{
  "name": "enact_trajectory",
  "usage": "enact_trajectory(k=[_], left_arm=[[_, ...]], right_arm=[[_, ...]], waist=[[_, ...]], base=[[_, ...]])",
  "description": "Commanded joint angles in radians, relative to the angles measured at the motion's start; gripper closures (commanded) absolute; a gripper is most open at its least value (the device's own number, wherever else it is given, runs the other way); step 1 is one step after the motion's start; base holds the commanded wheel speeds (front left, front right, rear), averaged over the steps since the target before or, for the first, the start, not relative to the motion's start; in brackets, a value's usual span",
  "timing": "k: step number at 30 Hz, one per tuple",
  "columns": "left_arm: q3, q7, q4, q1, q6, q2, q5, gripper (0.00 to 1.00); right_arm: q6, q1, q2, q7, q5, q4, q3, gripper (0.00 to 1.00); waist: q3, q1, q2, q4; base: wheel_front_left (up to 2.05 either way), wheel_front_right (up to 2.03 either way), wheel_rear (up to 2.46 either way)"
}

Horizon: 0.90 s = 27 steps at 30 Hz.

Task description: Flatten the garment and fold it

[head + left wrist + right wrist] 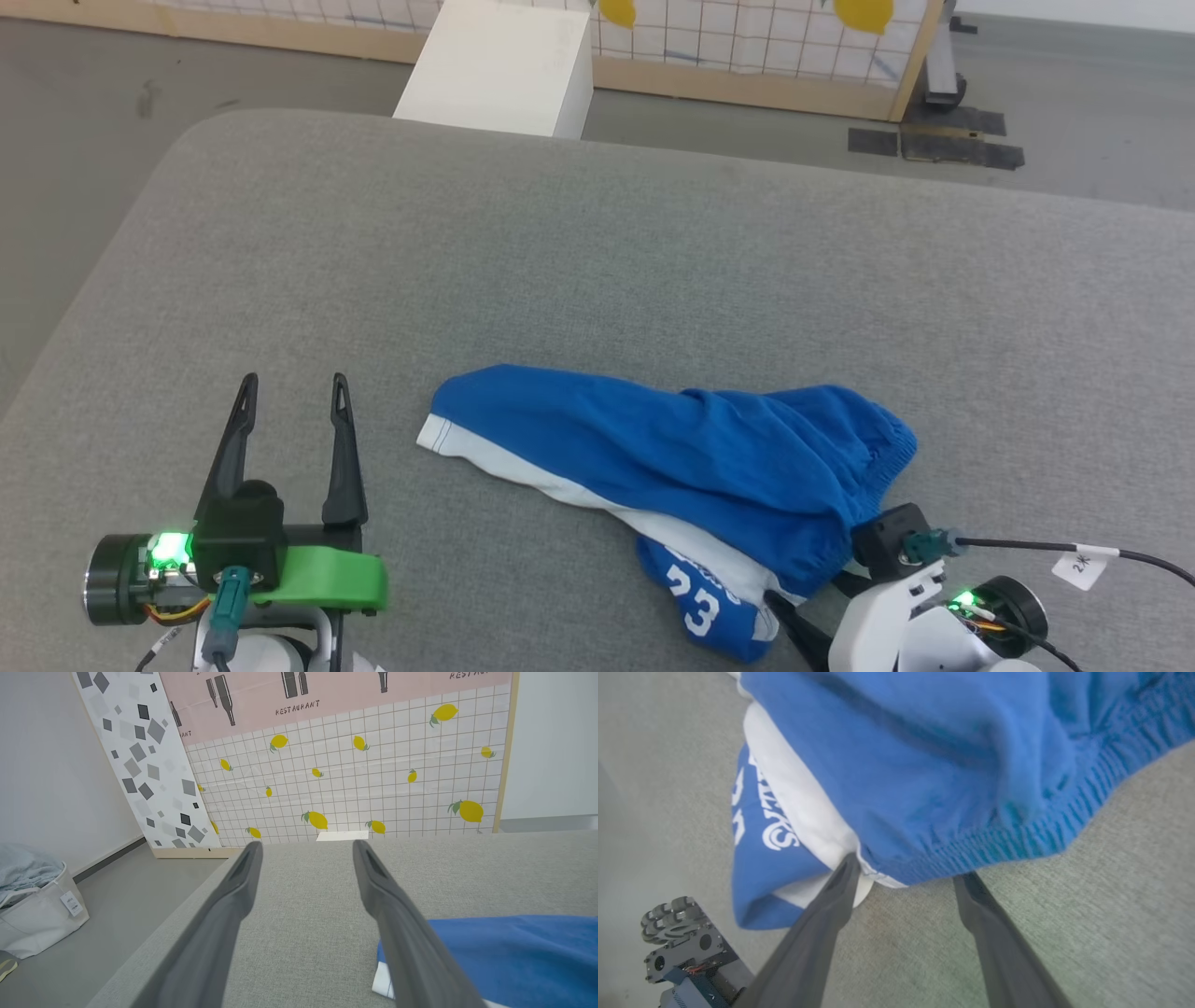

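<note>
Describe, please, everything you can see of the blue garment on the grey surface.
The garment is soft royal-blue cloth, crumpled and folded over itself on the grey surface. It has a gathered elastic waistband at the robot's right, white trim bands, white lettering and the number 23. The right gripper's open fingers reach its near edge.

table top (653, 261): I see bare grey padding from 9 through 12 to 3 o'clock of the garment (709, 448), with room for either arm to pass
left gripper (293, 380): fingers spread with nothing between them; open padding at 12, and the garment's white-trimmed corner near at 3 o'clock
right gripper (908, 868): fingers spread, tips at the garment's elastic hem; cloth blocks 12 o'clock, bare padding at 3
cable (1027, 546): runs from my right wrist toward 3 o'clock
white box (504, 65): off the far edge at 11 o'clock, well apart from the cloth
</note>
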Motion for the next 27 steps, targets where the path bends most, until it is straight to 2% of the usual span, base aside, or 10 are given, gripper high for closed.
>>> enact_trajectory(k=[1,6,7,12,18,23,27], left_arm=[[0.008,-0.004,0.007,0.004,-0.012,-0.013,0.011,0.0],[0.024,-0.004,0.017,-0.008,-0.039,-0.042,0.032,0.0],[0.027,-0.004,0.019,-0.008,-0.044,-0.048,0.035,0.0],[0.048,-0.004,0.034,0.004,-0.062,-0.064,0.046,0.0],[0.073,-0.004,0.049,0.033,-0.077,-0.077,0.054,0.0],[0.079,-0.004,0.058,0.044,-0.094,-0.091,0.061,0.0],[0.069,-0.004,0.063,0.043,-0.105,-0.106,0.07,0.0]], right_arm=[[-0.002,-0.024,0.012,-0.017,0.003,0.02,0.001,0.0],[-0.002,-0.064,0.035,-0.073,-0.01,0.09,0.016,0.0],[-0.002,-0.071,0.039,-0.091,-0.016,0.103,0.017,1.0],[-0.002,-0.082,0.026,-0.151,-0.039,0.122,0.018,1.0],[-0.002,-0.087,-0.04,-0.207,-0.069,0.018,-0.047,1.0],[-0.002,-0.065,-0.092,-0.186,-0.053,-0.093,-0.12,1.0],[-0.002,-0.02,-0.128,-0.151,-0.029,-0.102,-0.201,1.0]], waist=[[0.015,0.0001,-0.0001,0.012],[0.035,0.0001,-0.0001,0.021],[0.037,0.0001,-0.0001,0.021],[0.028,0.0001,-0.0001,0.003],[-0.012,0.0001,-0.0001,-0.051],[-0.035,0.0001,-0.0001,-0.098],[-0.039,0.0001,-0.0001,-0.123]], base=[[0.0,0.0,0.0],[0.0,0.0,0.0],[0.0,0.0,0.0],[0.0,0.0,0.0],[0.0,0.0,0.0],[0.0,0.0,0.0],[0.0,0.0,0.0]])
